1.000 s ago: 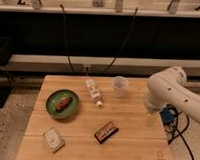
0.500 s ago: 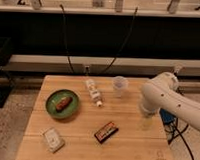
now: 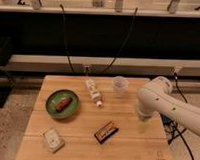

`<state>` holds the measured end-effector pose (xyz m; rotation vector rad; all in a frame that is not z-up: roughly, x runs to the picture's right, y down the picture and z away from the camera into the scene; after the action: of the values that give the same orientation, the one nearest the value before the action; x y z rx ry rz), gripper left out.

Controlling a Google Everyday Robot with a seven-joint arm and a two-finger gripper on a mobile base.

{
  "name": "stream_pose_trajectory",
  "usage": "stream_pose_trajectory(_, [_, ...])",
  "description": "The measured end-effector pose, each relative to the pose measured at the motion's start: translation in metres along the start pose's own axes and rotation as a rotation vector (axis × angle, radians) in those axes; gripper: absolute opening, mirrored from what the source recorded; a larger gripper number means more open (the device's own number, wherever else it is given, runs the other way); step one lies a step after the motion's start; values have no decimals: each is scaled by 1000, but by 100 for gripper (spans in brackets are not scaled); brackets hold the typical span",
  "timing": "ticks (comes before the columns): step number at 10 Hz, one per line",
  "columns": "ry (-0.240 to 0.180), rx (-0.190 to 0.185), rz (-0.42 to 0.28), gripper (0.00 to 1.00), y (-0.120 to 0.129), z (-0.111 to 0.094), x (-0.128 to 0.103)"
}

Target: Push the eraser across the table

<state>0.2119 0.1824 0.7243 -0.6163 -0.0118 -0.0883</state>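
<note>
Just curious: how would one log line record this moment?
gripper: low over light wooden table, right of flat black orange-labelled eraser, apart | push: not begun

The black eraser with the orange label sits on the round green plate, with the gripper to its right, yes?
No: the camera view shows the black orange-labelled eraser on the light wooden table, beside the round green plate; the gripper is to its right.

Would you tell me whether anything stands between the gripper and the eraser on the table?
Nothing visible does. The gripper hangs over the table, apart from the eraser, and only bare wood lies between them.
</note>
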Motion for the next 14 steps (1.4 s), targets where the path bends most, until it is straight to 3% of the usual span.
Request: stream_pose_trajectory(14, [-13,-20,-62,80,9,31,-24])
